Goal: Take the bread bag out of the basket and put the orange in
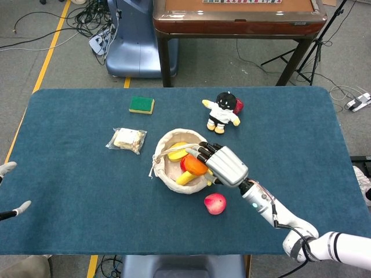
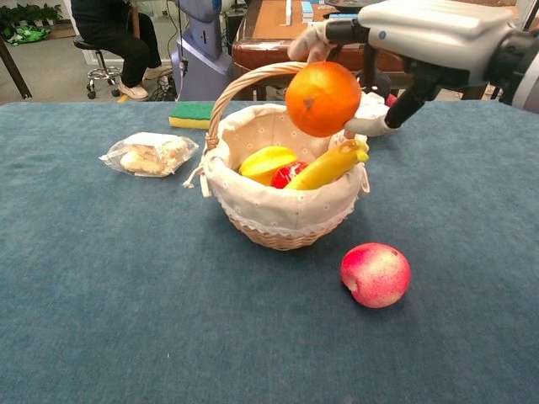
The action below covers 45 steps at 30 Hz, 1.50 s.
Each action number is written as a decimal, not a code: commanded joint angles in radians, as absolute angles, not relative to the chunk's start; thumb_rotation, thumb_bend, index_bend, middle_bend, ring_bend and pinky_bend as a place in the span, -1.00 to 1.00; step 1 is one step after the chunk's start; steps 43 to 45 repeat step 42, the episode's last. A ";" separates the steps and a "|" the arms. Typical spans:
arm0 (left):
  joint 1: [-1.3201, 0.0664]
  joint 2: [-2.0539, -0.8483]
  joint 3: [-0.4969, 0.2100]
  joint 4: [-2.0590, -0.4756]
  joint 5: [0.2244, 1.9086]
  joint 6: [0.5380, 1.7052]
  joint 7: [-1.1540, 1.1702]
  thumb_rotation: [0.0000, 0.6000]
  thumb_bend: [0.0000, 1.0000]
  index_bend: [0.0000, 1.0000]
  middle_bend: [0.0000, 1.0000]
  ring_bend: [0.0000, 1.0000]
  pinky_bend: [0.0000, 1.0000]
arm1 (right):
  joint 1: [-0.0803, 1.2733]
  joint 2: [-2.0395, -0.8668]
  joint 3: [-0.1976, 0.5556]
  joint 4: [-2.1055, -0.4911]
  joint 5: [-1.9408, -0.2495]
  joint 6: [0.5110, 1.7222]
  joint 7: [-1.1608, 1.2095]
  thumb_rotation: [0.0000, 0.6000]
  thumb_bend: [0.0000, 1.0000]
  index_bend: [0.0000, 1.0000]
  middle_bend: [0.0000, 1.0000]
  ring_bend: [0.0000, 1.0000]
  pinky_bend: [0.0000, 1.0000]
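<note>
My right hand (image 1: 223, 164) (image 2: 421, 38) grips the orange (image 1: 195, 165) (image 2: 322, 98) and holds it in the air over the wicker basket (image 1: 167, 176) (image 2: 278, 215), just in front of the arch of its handle. Inside the basket lie a banana (image 2: 330, 165), a yellow fruit (image 2: 265, 161) and a red fruit (image 2: 288, 174). The bread bag (image 1: 127, 139) (image 2: 150, 153) lies on the table to the left of the basket. Only the fingertips of my left hand (image 1: 11, 188) show at the left edge of the head view, spread apart and holding nothing.
A red apple (image 1: 215, 203) (image 2: 375, 274) rests on the blue table (image 1: 69, 197) in front of the basket, to its right. A plush doll (image 1: 222, 112) stands behind the basket and a green sponge (image 1: 141, 105) (image 2: 192, 112) lies at the back left.
</note>
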<state>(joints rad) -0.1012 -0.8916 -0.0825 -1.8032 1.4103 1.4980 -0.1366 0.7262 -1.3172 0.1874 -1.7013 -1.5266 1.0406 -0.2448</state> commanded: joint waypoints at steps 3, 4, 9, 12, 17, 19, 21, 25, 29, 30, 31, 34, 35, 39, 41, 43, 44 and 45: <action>-0.101 -0.890 -0.088 -1.799 1.406 1.495 -0.141 1.00 -0.73 -0.60 -0.65 -0.83 -0.67 | 0.720 -1.302 0.181 -1.714 -1.540 1.060 -0.240 1.00 -0.37 -0.96 -0.86 -0.85 -0.33; -0.102 -0.890 -0.089 -1.798 1.405 1.494 -0.143 1.00 -0.73 -0.60 -0.65 -0.83 -0.67 | 0.717 -1.296 0.181 -1.718 -1.541 1.065 -0.241 1.00 -0.37 -0.96 -0.86 -0.85 -0.33; -0.106 -0.889 -0.093 -1.799 1.409 1.488 -0.143 1.00 -0.73 -0.60 -0.65 -0.83 -0.67 | 0.698 -1.258 0.175 -1.742 -1.544 1.092 -0.249 1.00 -0.37 -0.96 -0.86 -0.85 -0.33; -0.107 -0.887 -0.095 -1.799 1.412 1.486 -0.142 1.00 -0.73 -0.60 -0.65 -0.83 -0.67 | 0.662 -1.211 0.161 -1.765 -1.558 1.135 -0.252 1.00 -0.37 -0.96 -0.86 -0.85 -0.33; -0.111 -0.884 -0.096 -1.797 1.412 1.475 -0.130 1.00 -0.73 -0.60 -0.65 -0.83 -0.67 | 0.571 -1.122 0.122 -1.781 -1.566 1.228 -0.260 1.00 -0.37 -0.96 -0.78 -0.85 -0.33; -0.112 -0.891 -0.097 -1.792 1.412 1.477 -0.118 1.00 -0.73 -0.60 -0.65 -0.83 -0.67 | 0.521 -1.085 0.105 -1.780 -1.554 1.272 -0.256 1.00 -0.37 -0.95 -0.75 -0.84 -0.33; -0.112 -0.899 -0.097 -1.787 1.412 1.478 -0.107 1.00 -0.73 -0.60 -0.65 -0.83 -0.67 | 0.477 -1.055 0.089 -1.777 -1.537 1.309 -0.248 1.00 -0.37 -0.91 -0.73 -0.84 -0.33; -0.113 -0.918 -0.094 -1.772 1.416 1.478 -0.090 1.00 -0.73 -0.60 -0.65 -0.83 -0.67 | 0.372 -1.007 0.068 -1.742 -1.489 1.403 -0.183 1.00 -0.37 -0.90 -0.71 -0.84 -0.33; -0.115 -0.932 -0.093 -1.765 1.424 1.478 -0.082 1.00 -0.73 -0.60 -0.65 -0.83 -0.67 | 0.288 -0.981 0.048 -1.703 -1.453 1.466 -0.140 1.00 -0.37 -0.88 -0.69 -0.83 -0.33; -0.115 -0.935 -0.093 -1.763 1.428 1.479 -0.080 1.00 -0.73 -0.60 -0.65 -0.83 -0.67 | 0.265 -0.976 0.040 -1.694 -1.444 1.479 -0.132 1.00 -0.37 -0.87 -0.69 -0.83 -0.33; -0.115 -0.938 -0.092 -1.761 1.431 1.481 -0.077 1.00 -0.73 -0.60 -0.65 -0.83 -0.67 | 0.249 -0.973 0.035 -1.688 -1.437 1.488 -0.125 1.00 -0.37 -0.86 -0.69 -0.83 -0.33; -0.115 -0.949 -0.089 -1.757 1.441 1.485 -0.064 1.00 -0.73 -0.60 -0.65 -0.83 -0.67 | 0.202 -0.968 0.023 -1.663 -1.413 1.506 -0.086 1.00 -0.37 -0.84 -0.69 -0.82 -0.33; -0.116 -0.952 -0.088 -1.757 1.445 1.485 -0.062 1.00 -0.73 -0.60 -0.65 -0.83 -0.67 | 0.190 -0.968 0.022 -1.655 -1.405 1.510 -0.073 1.00 -0.37 -0.84 -0.69 -0.82 -0.33; -0.116 -0.961 -0.083 -1.758 1.454 1.485 -0.042 1.00 -0.73 -0.60 -0.65 -0.83 -0.68 | 0.143 -0.976 0.017 -1.621 -1.399 1.537 -0.025 1.00 -0.37 -0.83 -0.67 -0.81 -0.33; -0.115 -0.963 -0.081 -1.762 1.454 1.484 -0.039 1.00 -0.73 -0.60 -0.65 -0.83 -0.68 | 0.130 -0.984 0.014 -1.610 -1.405 1.546 -0.015 1.00 -0.38 -0.82 -0.66 -0.80 -0.33; -0.114 -0.967 -0.080 -1.762 1.454 1.484 -0.041 1.00 -0.73 -0.60 -0.65 -0.83 -0.68 | 0.123 -0.989 0.014 -1.602 -1.410 1.549 -0.009 1.00 -0.37 -0.81 -0.66 -0.79 -0.33; -0.114 -0.967 -0.080 -1.762 1.454 1.484 -0.041 1.00 -0.73 -0.60 -0.65 -0.83 -0.68 | 0.123 -0.989 0.014 -1.602 -1.410 1.549 -0.009 1.00 -0.37 -0.81 -0.66 -0.79 -0.33; -0.114 -0.967 -0.080 -1.762 1.454 1.484 -0.041 1.00 -0.73 -0.60 -0.65 -0.83 -0.68 | 0.123 -0.989 0.014 -1.602 -1.410 1.549 -0.009 1.00 -0.37 -0.81 -0.66 -0.79 -0.33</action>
